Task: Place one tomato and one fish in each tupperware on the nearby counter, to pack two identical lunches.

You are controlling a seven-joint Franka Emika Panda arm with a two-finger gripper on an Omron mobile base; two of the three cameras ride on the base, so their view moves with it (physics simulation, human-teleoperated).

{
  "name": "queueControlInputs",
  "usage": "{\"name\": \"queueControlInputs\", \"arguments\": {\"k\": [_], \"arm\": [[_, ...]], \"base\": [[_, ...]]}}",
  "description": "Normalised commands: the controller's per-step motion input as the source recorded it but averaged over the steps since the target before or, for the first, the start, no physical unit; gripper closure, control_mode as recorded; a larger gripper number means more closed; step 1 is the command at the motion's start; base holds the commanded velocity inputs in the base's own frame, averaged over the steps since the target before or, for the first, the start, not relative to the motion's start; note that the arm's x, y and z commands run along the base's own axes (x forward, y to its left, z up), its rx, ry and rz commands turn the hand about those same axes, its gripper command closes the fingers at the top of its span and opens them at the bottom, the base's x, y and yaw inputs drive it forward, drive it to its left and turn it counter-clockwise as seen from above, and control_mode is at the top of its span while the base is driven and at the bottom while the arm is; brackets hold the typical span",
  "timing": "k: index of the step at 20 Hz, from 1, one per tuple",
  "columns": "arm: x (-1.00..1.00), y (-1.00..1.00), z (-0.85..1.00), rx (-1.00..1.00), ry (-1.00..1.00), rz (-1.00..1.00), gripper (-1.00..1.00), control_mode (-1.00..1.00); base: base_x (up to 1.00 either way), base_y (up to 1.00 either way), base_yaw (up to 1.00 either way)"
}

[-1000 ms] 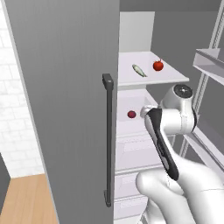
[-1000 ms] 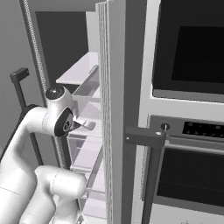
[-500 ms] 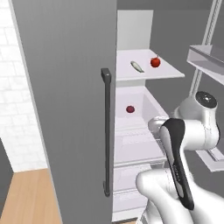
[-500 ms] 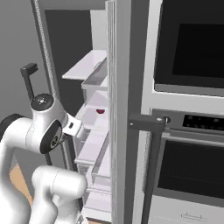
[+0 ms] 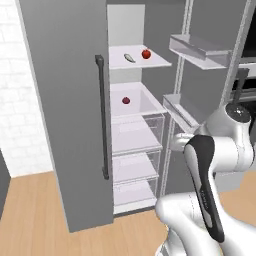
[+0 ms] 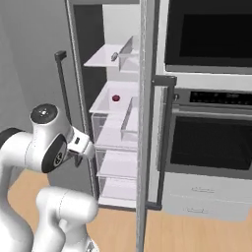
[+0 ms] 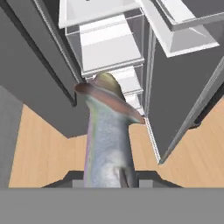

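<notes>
Hand view: fish (image 7: 107, 144) clamped lengthwise in gripper (image 7: 107, 177), pointing down toward wood floor (image 7: 39, 148). Left base view: arm (image 5: 205, 165) folded beside open fridge (image 5: 135, 107).

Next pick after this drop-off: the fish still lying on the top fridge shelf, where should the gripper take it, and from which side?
Grip the fish across its slender body at mid-length, coming in from the open fridge front and slightly above. It lies flat on the top shelf, angled, so turn the gripper crosswise to it. The tomato sits to its right, apart; keep to the left.
</notes>
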Motion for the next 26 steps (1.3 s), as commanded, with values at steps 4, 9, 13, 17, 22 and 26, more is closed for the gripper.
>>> {"name": "queueControlInputs", "arguments": {"k": [4, 9, 13, 17, 22, 26], "arm": [[0.0, 0.0, 0.0, 0.0, 0.0, 0.0, 1.0, 1.0], [0.0, 0.0, 0.0, 0.0, 0.0, 0.0, 1.0, 1.0], [0.0, 0.0, 0.0, 0.0, 0.0, 0.0, 1.0, 1.0], [0.0, 0.0, 0.0, 0.0, 0.0, 0.0, 1.0, 1.0], [0.0, 0.0, 0.0, 0.0, 0.0, 0.0, 1.0, 1.0], [0.0, 0.0, 0.0, 0.0, 0.0, 0.0, 1.0, 1.0]], "base": [[-1.0, 0.11, -0.67], [-0.63, 0.12, -0.9], [0.21, -0.68, -0.75], [1.0, -0.9, -0.12], [1.0, -0.7, -0.01], [1.0, -0.32, 0.0]]}}
